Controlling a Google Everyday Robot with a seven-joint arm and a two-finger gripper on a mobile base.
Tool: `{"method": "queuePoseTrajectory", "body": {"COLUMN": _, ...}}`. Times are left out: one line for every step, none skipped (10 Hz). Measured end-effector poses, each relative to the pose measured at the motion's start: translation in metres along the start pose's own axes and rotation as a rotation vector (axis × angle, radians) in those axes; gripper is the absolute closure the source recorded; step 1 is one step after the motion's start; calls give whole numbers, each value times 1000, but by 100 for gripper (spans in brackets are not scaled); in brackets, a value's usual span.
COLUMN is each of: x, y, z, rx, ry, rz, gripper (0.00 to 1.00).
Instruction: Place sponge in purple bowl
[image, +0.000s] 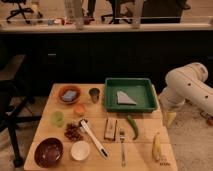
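The sponge (70, 94), a small light blue-grey block, lies inside the orange-brown bowl (60, 99) at the table's back left. The purple bowl (48, 143), dark and glossy, stands empty at the front left corner. My gripper (170, 118) hangs at the end of the white arm (187, 85), just off the table's right edge and below the green tray's corner. It is far from both the sponge and the purple bowl. It is open, and nothing shows in it.
A green tray (151, 102) at the back right holds a grey wedge (125, 97). Across the table lie a metal cup (94, 93), a small white bowl (80, 150), a brown block (110, 128), a green pepper (132, 126), a fork (122, 145), a banana (157, 146) and a white utensil (93, 138).
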Motion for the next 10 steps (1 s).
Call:
{"method": "queuePoseTrajectory", "body": {"x": 0, "y": 0, "z": 0, "rx": 0, "ry": 0, "rz": 0, "gripper": 20}}
{"method": "queuePoseTrajectory", "body": {"x": 0, "y": 0, "z": 0, "rx": 0, "ry": 0, "rz": 0, "gripper": 20}}
{"method": "queuePoseTrajectory", "body": {"x": 0, "y": 0, "z": 0, "rx": 1, "ry": -1, "rz": 1, "gripper": 20}}
{"method": "queuePoseTrajectory", "body": {"x": 0, "y": 0, "z": 0, "rx": 5, "ry": -4, "rz": -1, "gripper": 20}}
{"method": "queuePoseTrajectory", "body": {"x": -4, "y": 1, "z": -1, "rx": 18, "ry": -12, "rz": -38, "gripper": 20}}
{"method": "queuePoseTrajectory", "body": {"x": -13, "y": 2, "z": -1, "rx": 31, "ry": -21, "rz": -94, "gripper": 20}}
{"method": "queuePoseTrajectory", "body": {"x": -28, "y": 4, "z": -2, "rx": 42, "ry": -32, "rz": -166, "gripper": 20}}
{"method": "queuePoseTrajectory", "body": {"x": -45, "y": 6, "z": -2, "rx": 51, "ry": -39, "rz": -244, "gripper": 20}}
{"method": "queuePoseTrajectory", "body": {"x": -64, "y": 9, "z": -2, "rx": 61, "ry": -41, "rz": -335, "gripper": 20}}
{"method": "queuePoseTrajectory", "body": {"x": -80, "y": 10, "z": -2, "rx": 68, "ry": -43, "rz": -412, "gripper": 20}}
